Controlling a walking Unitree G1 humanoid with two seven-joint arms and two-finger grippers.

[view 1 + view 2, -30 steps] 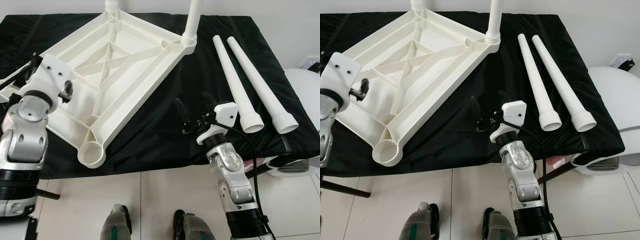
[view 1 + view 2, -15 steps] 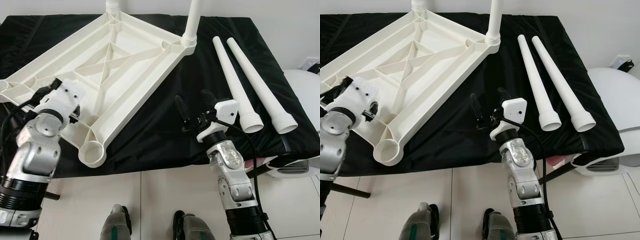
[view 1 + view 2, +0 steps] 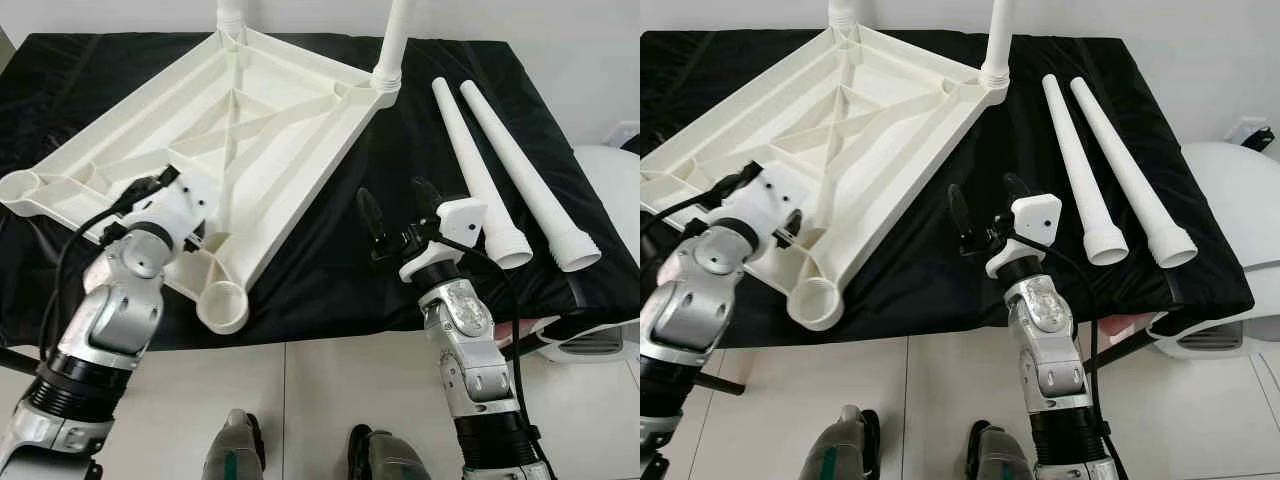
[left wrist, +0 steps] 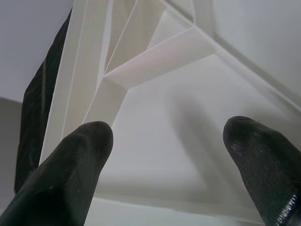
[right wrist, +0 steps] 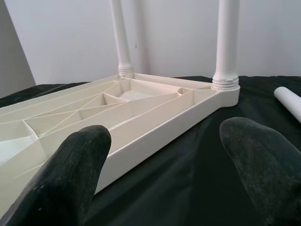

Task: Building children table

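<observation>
jaws spread wide on both grippers, left gripper (image 4: 164, 155) over the upturned tabletop (image 3: 240, 120) on the black counter (image 3: 320, 260), right gripper (image 3: 398, 212) just beside it, near two loose legs (image 3: 475, 170).

Both screwed-in legs (image 3: 393, 40) cut off by top edge, upper ends unseen. Left gripper (image 3: 150, 190) fingers mostly hidden behind own wrist block, tips seem to sit over tabletop (image 3: 240, 120) ribs, contact unclear. White round thing (image 3: 610, 190) at right edge cropped, can't tell what. Cloth (image 3: 330, 250) hides whatever's underneath. Robot feet (image 3: 235, 455) chopped by bottom edge.
</observation>
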